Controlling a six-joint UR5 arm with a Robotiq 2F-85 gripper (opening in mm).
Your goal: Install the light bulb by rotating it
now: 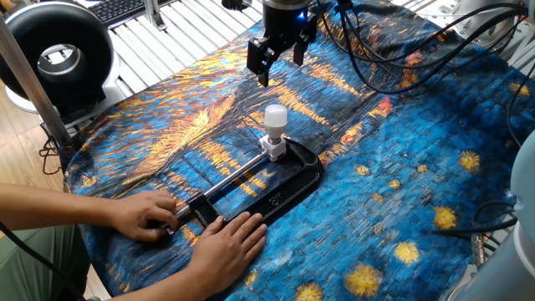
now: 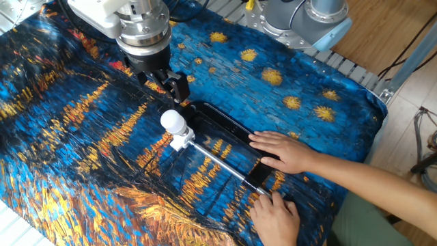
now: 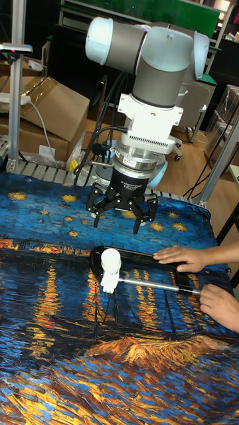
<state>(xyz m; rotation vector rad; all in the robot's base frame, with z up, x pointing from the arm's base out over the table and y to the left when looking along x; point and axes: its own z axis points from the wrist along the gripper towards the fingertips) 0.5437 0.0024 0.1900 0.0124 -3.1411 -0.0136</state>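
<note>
light bulb: stands upright near the middle of the counter.
claw: fingers apart, holding nothing — up in the air, not touching the light bulb.

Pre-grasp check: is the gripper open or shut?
Open. The gripper has its fingers spread with nothing between them, and it hangs above the light bulb without touching it.
</note>
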